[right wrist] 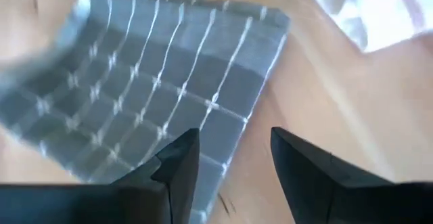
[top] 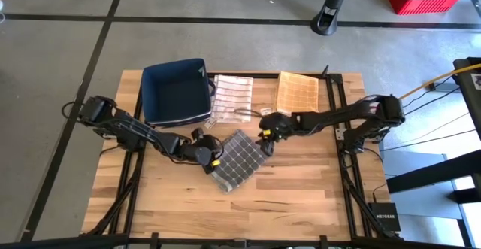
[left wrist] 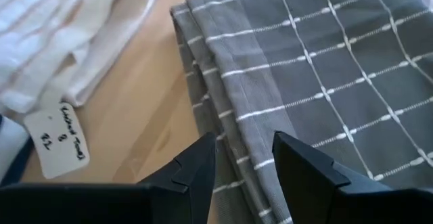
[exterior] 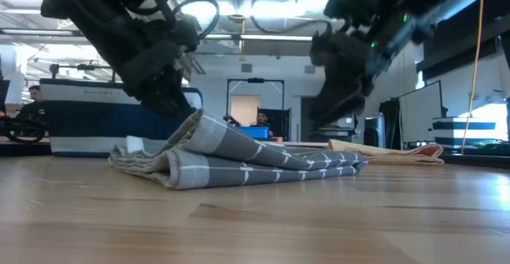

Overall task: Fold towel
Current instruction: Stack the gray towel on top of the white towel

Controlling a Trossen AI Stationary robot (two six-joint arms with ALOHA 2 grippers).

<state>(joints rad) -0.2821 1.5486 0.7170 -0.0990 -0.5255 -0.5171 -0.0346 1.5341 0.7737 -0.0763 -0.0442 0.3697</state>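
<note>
**Soft grey towel, already doubled, lies between two open grippers**

The towel [top: 239, 160] is a grey checked cloth lying folded in layers on the table [top: 301, 196], just in front of the blue bin [top: 176, 92]. From table height it shows as a loose stack with one edge humped up nearest the left arm. It looks thin, light and limp: it will sag wherever it is not held and the layers can slide on each other, though it should not slip on the wood. A corner or the hemmed edge seems the best hold, pinching all layers together, one gripper per corner to keep the fold square.

The left gripper [top: 213, 161] is at the towel's edge on the bin side, its fingers [left wrist: 193, 173] apart and holding nothing, straddling the hem. The right gripper [top: 264, 145] hovers over the opposite corner, also spread and empty.

A white striped cloth [top: 231, 96] with a tag lies beside the bin, and a tan cloth [top: 296, 92] beyond that.
</note>
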